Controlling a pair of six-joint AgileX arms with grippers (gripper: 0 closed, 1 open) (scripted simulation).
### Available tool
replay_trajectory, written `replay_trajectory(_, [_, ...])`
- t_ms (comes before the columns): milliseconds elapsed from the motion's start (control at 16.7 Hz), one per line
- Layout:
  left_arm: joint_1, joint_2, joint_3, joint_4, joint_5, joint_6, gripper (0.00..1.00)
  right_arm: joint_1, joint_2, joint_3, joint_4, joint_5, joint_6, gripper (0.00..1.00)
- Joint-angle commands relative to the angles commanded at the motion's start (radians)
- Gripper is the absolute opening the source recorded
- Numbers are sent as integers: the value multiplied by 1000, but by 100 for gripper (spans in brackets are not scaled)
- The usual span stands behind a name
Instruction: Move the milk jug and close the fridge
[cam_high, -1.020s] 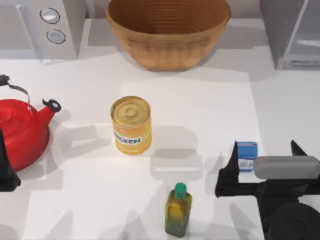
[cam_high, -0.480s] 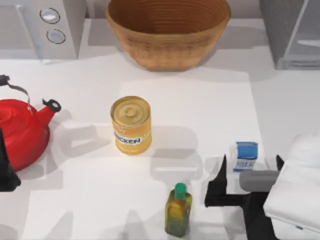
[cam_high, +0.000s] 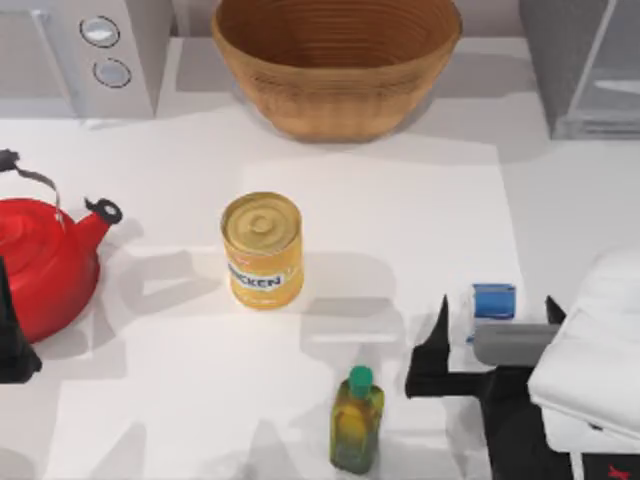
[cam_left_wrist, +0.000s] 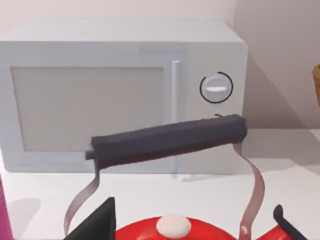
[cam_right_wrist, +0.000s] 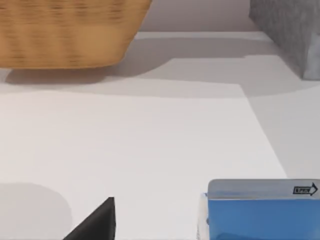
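The milk jug (cam_high: 494, 301) stands upright on the white table (cam_high: 400, 200), well to the right of the yellow can (cam_high: 262, 250) and beyond the green-capped bottle (cam_high: 357, 420). The right gripper (cam_high: 495, 335) hangs over the jug's near side with its fingers spread wide, one dark tip (cam_high: 438, 330) to the jug's left and the other (cam_high: 553, 312) to its right, neither touching the carton. In the right wrist view the jug's blue top (cam_right_wrist: 260, 215) sits off toward one finger rather than midway between them, with the other fingertip (cam_right_wrist: 97, 220) well apart from it.

That offset is the main risk, as I judge it: if the fingers close from here, the nearer one would meet the carton first and could push or tip the light box before the far one arrives. Coming down too shallow could also pinch only the blue top and let it slip.

The fridge (cam_high: 585, 65) stands far behind the jug at the table's right back corner, its door seemingly not shut. The wicker basket (cam_high: 335, 60) lies between it and the knobbed appliance (cam_high: 85, 55), so a low carry could clip the basket's rim.

The left gripper (cam_left_wrist: 195, 225) is parked far left of the jug, over the red kettle (cam_high: 45, 260), fingers apart and empty.
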Motion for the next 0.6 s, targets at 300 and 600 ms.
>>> replay_trajectory(300, [0,0,0,0,0,0,100,-90,23,58,-11,-88,-28,100])
replay_trajectory(600, [0,0,0,0,0,0,100,-90,23,58,-11,-88,-28,85])
